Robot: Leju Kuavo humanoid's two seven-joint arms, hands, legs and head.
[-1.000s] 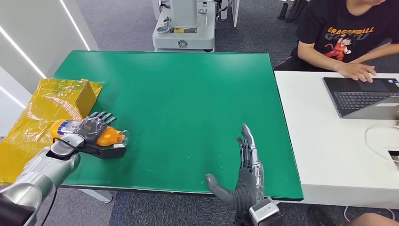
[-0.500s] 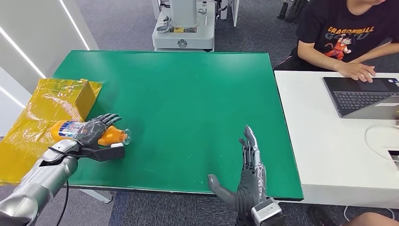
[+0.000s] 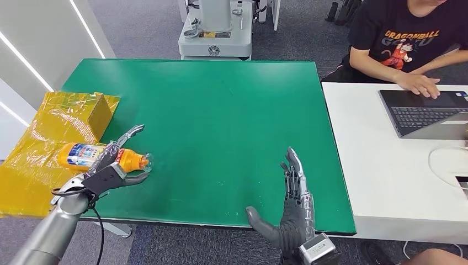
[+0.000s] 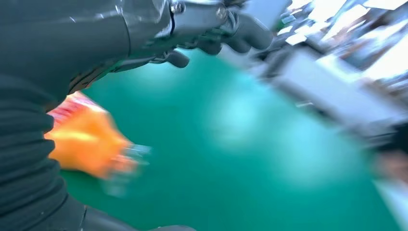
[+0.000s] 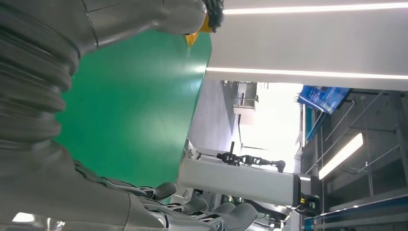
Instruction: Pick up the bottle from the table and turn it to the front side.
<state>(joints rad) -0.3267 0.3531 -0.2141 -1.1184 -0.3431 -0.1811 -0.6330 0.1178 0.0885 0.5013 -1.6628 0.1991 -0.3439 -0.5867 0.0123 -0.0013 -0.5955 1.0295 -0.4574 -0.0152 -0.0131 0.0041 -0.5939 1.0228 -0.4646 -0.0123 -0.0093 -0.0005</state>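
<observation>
An orange bottle [image 3: 83, 155] with a blue and white label lies on its side at the left edge of the green table [image 3: 221, 121], its clear cap pointing right. My left hand [image 3: 110, 168] is just in front of the bottle's neck, fingers spread apart, thumb under the cap end, holding nothing. The blurred left wrist view has the bottle [image 4: 86, 142] close beside the hand, with the fingers [image 4: 240, 33] held away from it. My right hand [image 3: 291, 210] stands flat and open at the table's front edge, empty.
A yellow plastic bag [image 3: 49, 132] with a yellow box [image 3: 99, 113] lies under and behind the bottle. On the right a person [image 3: 408, 38] sits at a white table [image 3: 381, 176] with a laptop [image 3: 425, 113]. A grey machine base [image 3: 215, 33] stands beyond the far edge.
My left hand has risen and turned beside the bottle, its fingers open as before. The bottle stays lying where it was. My right hand barely moved.
</observation>
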